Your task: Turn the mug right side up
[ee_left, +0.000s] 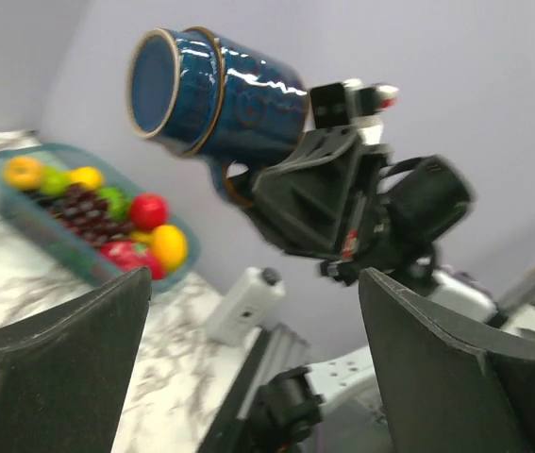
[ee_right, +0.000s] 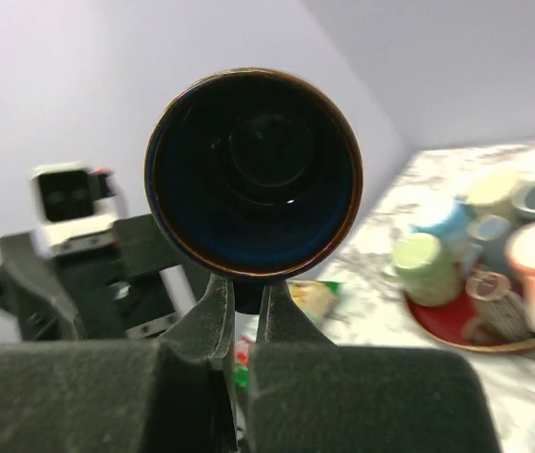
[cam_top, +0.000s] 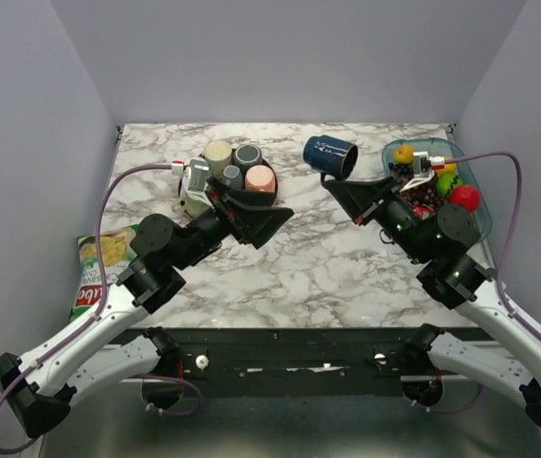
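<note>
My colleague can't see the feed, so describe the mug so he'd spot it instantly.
On the marbled table, look between the plate of cups and the fruit tray. The glossy dark blue mug hangs sideways in the right claw, the only cup off the table.

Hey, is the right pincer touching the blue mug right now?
Touching. The right wrist view shows the right pincer clamped on the handle of the blue mug.

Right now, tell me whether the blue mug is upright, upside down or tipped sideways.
Tipped sideways. The right claw holds the mug in the air by its handle, with one round end pointing sideways.
</note>
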Robot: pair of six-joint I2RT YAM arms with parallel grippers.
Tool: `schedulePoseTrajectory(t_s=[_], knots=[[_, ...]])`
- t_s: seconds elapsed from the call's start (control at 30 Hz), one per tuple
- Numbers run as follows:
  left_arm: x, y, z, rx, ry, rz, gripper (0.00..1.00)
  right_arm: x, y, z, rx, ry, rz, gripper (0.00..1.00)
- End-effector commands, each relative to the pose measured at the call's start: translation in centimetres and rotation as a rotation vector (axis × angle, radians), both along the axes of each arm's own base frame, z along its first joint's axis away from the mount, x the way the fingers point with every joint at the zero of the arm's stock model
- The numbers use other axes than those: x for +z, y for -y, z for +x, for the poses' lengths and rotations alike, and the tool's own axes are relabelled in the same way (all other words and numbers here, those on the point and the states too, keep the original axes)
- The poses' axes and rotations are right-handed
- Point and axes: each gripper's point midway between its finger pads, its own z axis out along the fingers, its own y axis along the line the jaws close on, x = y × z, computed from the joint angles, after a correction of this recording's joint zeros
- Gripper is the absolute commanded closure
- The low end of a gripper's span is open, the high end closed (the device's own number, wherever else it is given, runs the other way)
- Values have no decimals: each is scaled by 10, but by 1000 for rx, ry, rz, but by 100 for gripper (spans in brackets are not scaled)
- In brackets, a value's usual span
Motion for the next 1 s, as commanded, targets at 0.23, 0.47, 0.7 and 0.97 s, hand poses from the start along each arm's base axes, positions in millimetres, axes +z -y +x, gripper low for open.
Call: schedulePoseTrajectory(t_s=[0.23,0.47,0.7,0.97], knots=[[-116,-52,52,406,-227,511,1,-75,62,55,-441,-196,-504,99],[-140,-48,59,411,-283,583,1,-111,57,81,-477,-293,-719,99],[-160,-46,62,412,-323,652,1,-163,65,118,-494,-419,-819,99],[-174,-48,61,408,-340,696,1,-220,89,160,-505,-521,-893,99]])
